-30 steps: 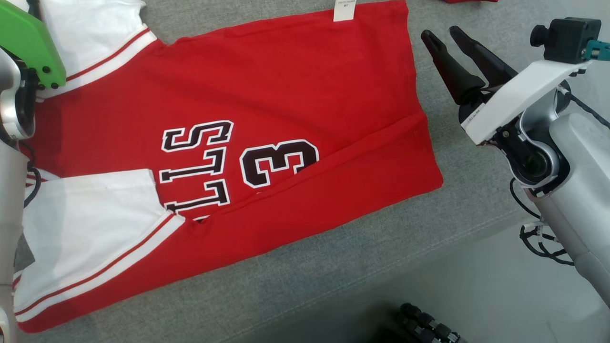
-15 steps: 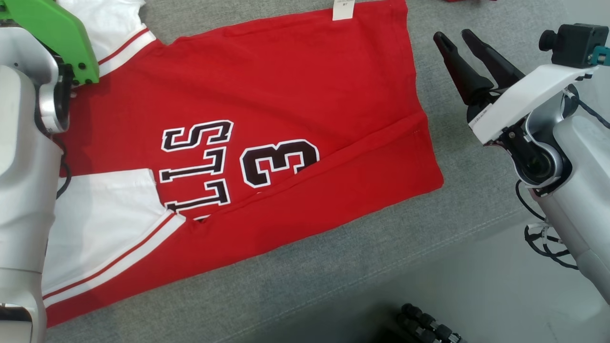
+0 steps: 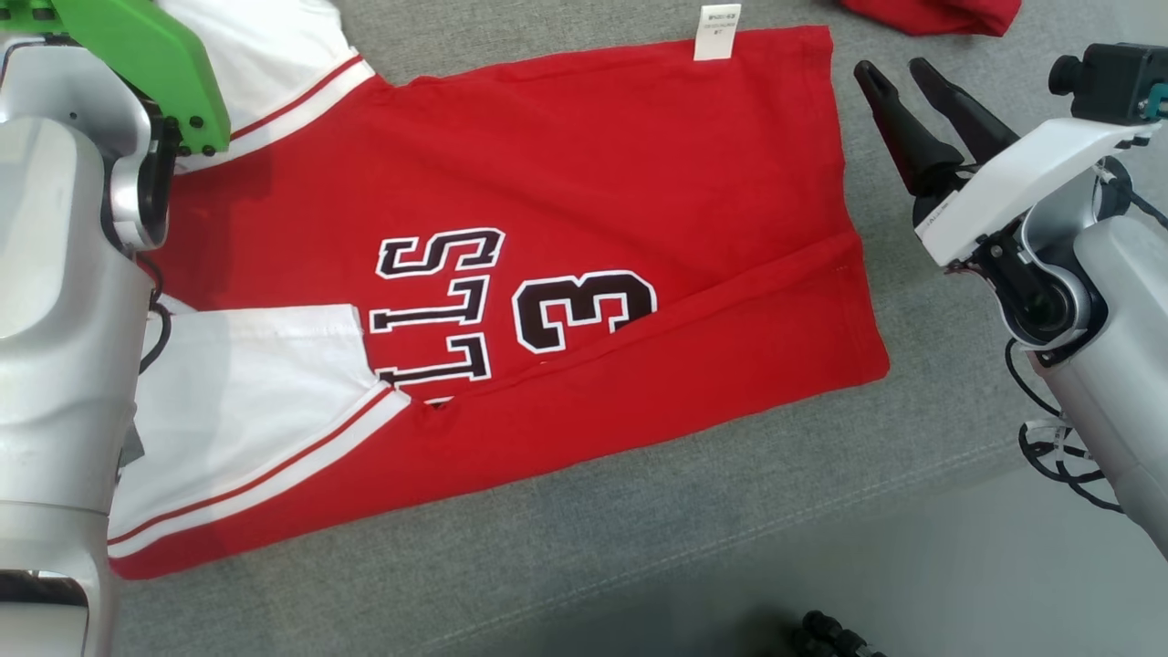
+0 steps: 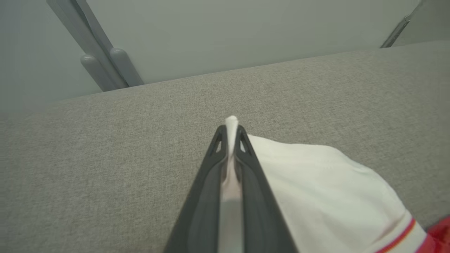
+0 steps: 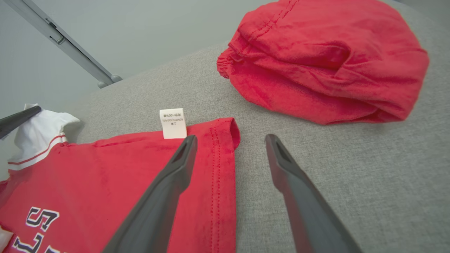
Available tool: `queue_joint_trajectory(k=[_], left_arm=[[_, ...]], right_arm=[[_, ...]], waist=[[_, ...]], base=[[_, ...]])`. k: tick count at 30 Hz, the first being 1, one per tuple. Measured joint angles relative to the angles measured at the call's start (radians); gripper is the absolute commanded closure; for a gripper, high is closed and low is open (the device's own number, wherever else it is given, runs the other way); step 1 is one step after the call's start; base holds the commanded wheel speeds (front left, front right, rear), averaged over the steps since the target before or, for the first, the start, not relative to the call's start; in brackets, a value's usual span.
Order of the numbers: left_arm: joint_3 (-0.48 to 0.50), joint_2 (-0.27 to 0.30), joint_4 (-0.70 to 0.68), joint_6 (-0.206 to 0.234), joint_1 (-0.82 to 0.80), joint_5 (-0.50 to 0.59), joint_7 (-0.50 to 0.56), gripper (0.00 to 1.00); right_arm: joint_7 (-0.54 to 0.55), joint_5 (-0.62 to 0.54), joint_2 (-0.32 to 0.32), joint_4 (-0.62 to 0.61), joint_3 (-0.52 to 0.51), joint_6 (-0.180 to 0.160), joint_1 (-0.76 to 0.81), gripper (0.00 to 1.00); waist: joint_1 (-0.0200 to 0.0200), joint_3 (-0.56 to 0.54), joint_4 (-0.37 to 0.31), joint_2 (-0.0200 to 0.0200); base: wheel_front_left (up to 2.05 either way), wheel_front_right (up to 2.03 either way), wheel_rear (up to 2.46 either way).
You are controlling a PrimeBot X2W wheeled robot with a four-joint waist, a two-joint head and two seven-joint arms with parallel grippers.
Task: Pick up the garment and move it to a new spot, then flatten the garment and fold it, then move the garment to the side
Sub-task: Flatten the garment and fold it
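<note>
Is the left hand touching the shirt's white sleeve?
Touching. The left wrist view shows the left hand shut on the white sleeve, with a fold of white fabric pinched in its grip.

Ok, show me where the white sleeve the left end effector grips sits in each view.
Head view: sleeve top left, beside the green cover.
Left wrist view: lower right, tip pinched in the left end effector.
Right wrist view: far left.
Shared landmark: its red stripe.

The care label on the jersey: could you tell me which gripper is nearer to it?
Right. The right gripper is open beside the hem of the jersey, close to the care label; the left gripper is shut on the white sleeve at the far end.
</note>
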Motion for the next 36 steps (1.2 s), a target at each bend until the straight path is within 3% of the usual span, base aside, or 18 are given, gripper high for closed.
queue_joint_trajectory(k=[11,31,32,33,36], left_arm=[[-0.011,-0.051,-0.083,-0.078,-0.01,-0.034,-0.066,1.0],[-0.014,-0.055,-0.132,-0.101,0.028,-0.059,-0.105,1.0],[-0.014,-0.055,-0.132,-0.101,0.033,-0.059,-0.105,1.0],[-0.014,-0.055,-0.133,-0.101,0.038,-0.059,-0.106,1.0],[-0.013,-0.053,-0.133,-0.101,0.053,-0.061,-0.107,1.0]], right_arm=[[0.067,0.001,-0.032,0.098,-0.009,-0.004,-0.064,0.0],[0.142,0.002,0.01,0.231,0.033,-0.002,-0.14,0.0],[0.142,0.002,0.012,0.239,0.033,-0.002,-0.141,0.14],[0.142,0.001,0.013,0.246,0.033,-0.002,-0.143,0.43],[0.142,0.0,0.016,0.264,0.034,-0.002,-0.149,0.65]], waist=[[0.0,-0.02,0.08,0.0],[0.0,-0.012,0.153,0.0],[0.0,-0.012,0.154,0.0],[0.0,-0.013,0.155,0.0],[0.0,-0.014,0.156,0.0]], base=[[0.0,0.0,0.0],[0.0,0.0,0.0],[0.0,0.0,0.0],[0.0,0.0,0.0],[0.0,0.0,0.0]])
